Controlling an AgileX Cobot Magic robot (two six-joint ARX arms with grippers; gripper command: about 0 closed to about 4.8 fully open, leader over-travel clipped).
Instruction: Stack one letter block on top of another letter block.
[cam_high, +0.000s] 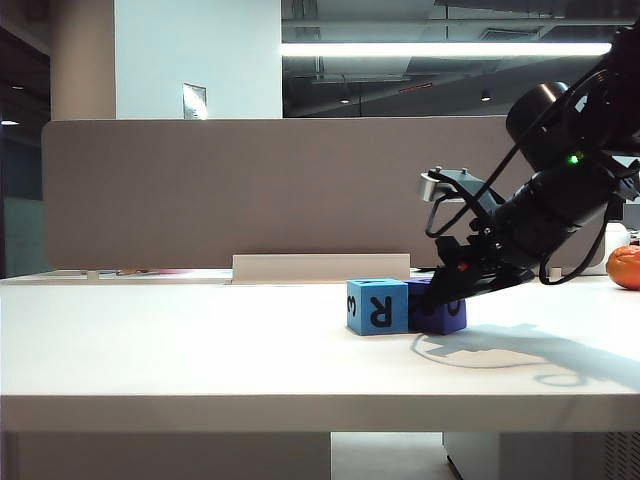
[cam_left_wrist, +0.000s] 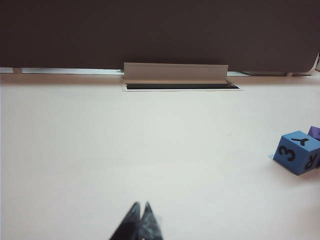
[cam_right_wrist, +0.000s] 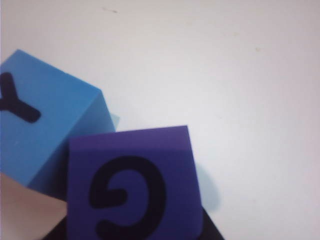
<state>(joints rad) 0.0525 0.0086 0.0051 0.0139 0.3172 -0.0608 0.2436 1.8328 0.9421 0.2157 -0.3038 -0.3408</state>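
The purple letter block (cam_high: 438, 310) rests on the white table (cam_high: 200, 350), touching the right side of the light blue letter block (cam_high: 377, 306). My right gripper (cam_high: 447, 298) reaches down from the right and is shut on the purple block. In the right wrist view the purple block (cam_right_wrist: 132, 185) shows a black letter and fills the space between the dark fingers of the right gripper (cam_right_wrist: 134, 236), with the blue block (cam_right_wrist: 45, 135) beside it. My left gripper (cam_left_wrist: 141, 206) is shut and empty, well above bare table, far from the blue block (cam_left_wrist: 299, 152). A purple corner (cam_left_wrist: 315, 131) peeks out behind it.
An orange fruit (cam_high: 625, 267) lies at the far right of the table. A raised cable-slot flap (cam_high: 320, 268) sits at the back edge, below a grey partition (cam_high: 250, 190). The flap (cam_left_wrist: 175, 74) also appears in the left wrist view.
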